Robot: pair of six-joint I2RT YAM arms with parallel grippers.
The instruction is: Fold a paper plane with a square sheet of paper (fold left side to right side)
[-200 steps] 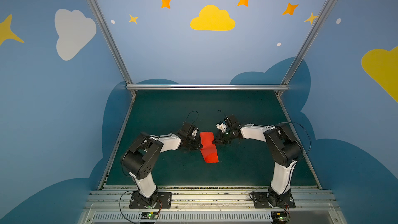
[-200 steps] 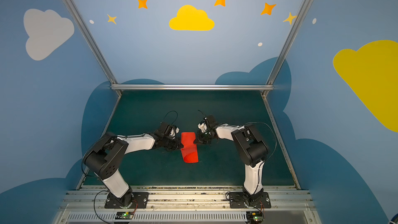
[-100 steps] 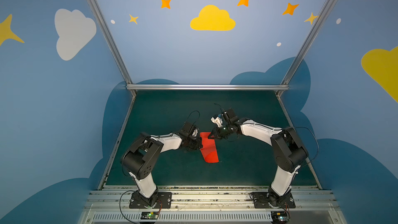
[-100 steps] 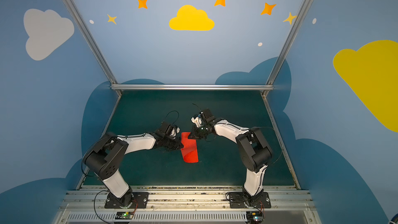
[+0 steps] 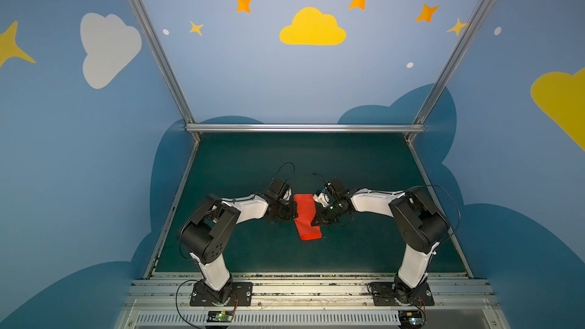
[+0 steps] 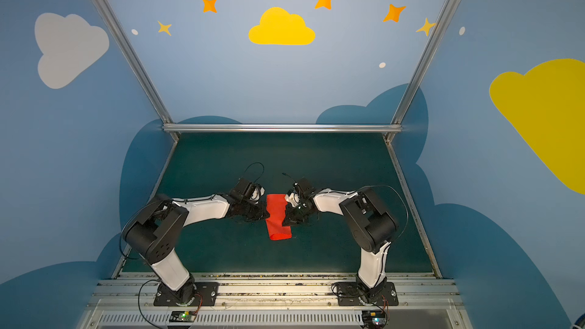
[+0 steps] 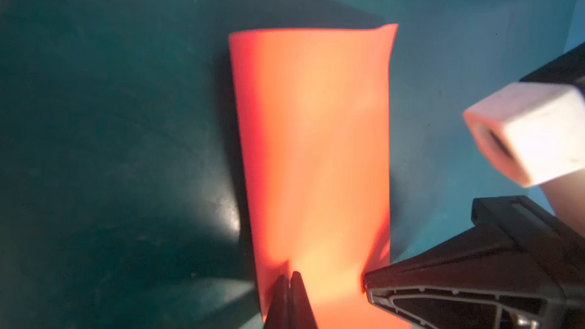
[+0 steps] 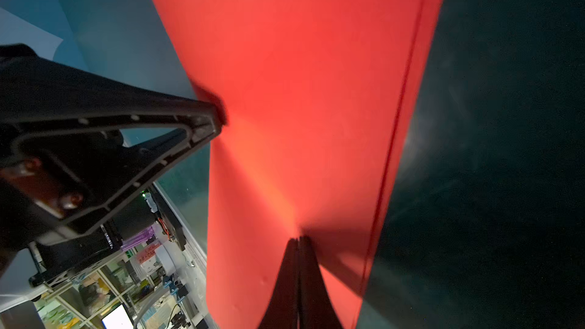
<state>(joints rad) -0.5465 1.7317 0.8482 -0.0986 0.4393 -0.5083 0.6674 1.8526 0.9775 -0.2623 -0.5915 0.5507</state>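
The square sheet of paper (image 5: 306, 216) (image 6: 278, 216) is bright red and doubled over into a narrow rectangle above the green mat (image 5: 364, 166). No paper plane shape is in view. My left gripper (image 5: 296, 213) (image 6: 267, 213) (image 7: 289, 275) is shut on the strip's left long edge. Opposite it, my right gripper (image 5: 315, 220) (image 6: 285, 220) (image 8: 299, 238) is shut on the right long edge. In both wrist views the paper (image 7: 311, 140) (image 8: 304, 68) bows between the two grips, and the layered edge shows in the right wrist view.
The blue painted walls and an aluminium frame rail (image 5: 304, 127) close the mat at the back and sides. A metal base rail (image 5: 300, 289) with both arm mounts runs along the front. A white block on the right wrist (image 7: 522, 131) hangs close to the paper.
The right arm swung its gripper toward the paper's far end, then came back down to the right edge. The strip now looks flatter. The left arm barely moved.
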